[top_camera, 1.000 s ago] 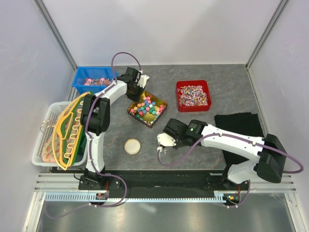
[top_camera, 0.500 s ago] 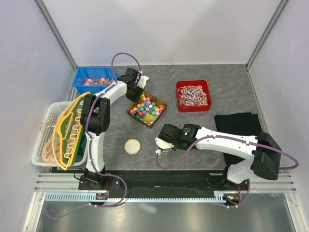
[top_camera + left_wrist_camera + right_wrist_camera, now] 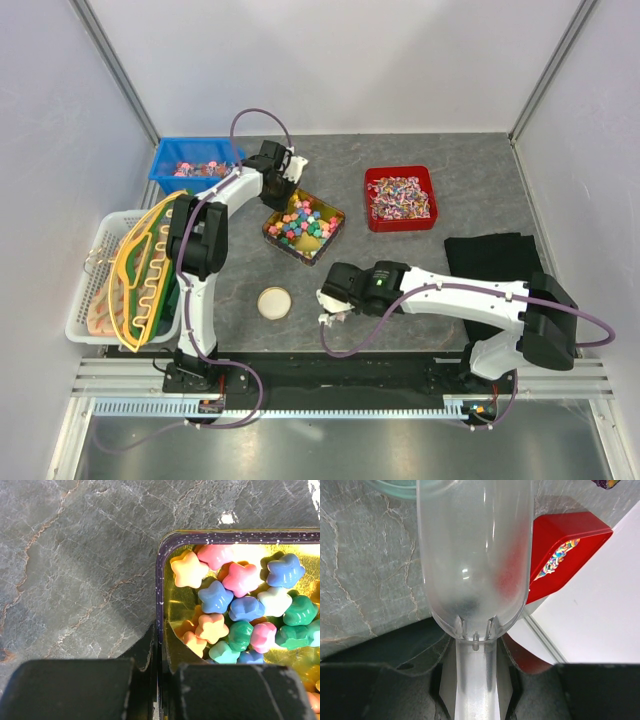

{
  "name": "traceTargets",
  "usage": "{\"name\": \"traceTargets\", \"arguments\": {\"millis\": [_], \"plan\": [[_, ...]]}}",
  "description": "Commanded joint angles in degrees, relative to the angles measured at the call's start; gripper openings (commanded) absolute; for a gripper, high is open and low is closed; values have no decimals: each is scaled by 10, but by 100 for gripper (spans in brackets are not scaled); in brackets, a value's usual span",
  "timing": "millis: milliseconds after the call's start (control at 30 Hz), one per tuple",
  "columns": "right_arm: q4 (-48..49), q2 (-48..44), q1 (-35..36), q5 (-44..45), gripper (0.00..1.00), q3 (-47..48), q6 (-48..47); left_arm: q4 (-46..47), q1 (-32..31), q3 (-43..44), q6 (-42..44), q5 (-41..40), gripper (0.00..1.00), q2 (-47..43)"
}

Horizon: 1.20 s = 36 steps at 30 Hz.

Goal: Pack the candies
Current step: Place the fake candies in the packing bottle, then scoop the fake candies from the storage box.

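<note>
The candies [image 3: 301,222], small star-shaped sweets in pink, blue, green and orange, fill a gold square tin [image 3: 335,232] at mid-table. In the left wrist view the candies [image 3: 240,605] lie inside the tin's dark rim [image 3: 160,575]. My left gripper [image 3: 284,190] [image 3: 161,637] is shut on that rim at the tin's far-left side, one finger inside and one outside. My right gripper [image 3: 338,292] [image 3: 475,645] is shut on the handle of a clear plastic scoop [image 3: 475,550], which looks empty and hangs low over the table [image 3: 328,312], below the tin.
A round cream lid or dish [image 3: 274,302] lies left of the scoop. A red bin [image 3: 372,197] [image 3: 565,535] of wrapped sweets stands at back right, a blue bin [image 3: 160,172] at back left. A white basket [image 3: 85,295] sits at left, a black cloth [image 3: 500,262] at right.
My right arm has moved left and towards the near edge with the scoop, closer to the round lid. The left arm and the tin have not moved.
</note>
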Motion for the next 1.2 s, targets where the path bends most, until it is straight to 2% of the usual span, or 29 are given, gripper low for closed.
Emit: {"name": "traceTargets", "arguments": {"millis": [0,167,400,500,600,867,1167], "plan": [[-2,-1,8,33,0,22,-4,23,5,5,-25,13,2,-45],[-1,-5,8,35,0,28,-7,23,5,6,-25,14,2,-48],[20,-16,2,16,0,93,-14,28,5,-4,-21,33,2,-69],[63,-1,-10,61,0,93,-42,29,5,-10,-14,53,2,-86],[137,26,-40,100,0,99,-86,33,6,-17,-8,48,2,-102],[234,142,-125,138,0,196,-180,36,0,-28,0,41,2,-126],[269,223,-137,184,0,234,-269,42,-8,-36,9,-12,2,-138]]}}
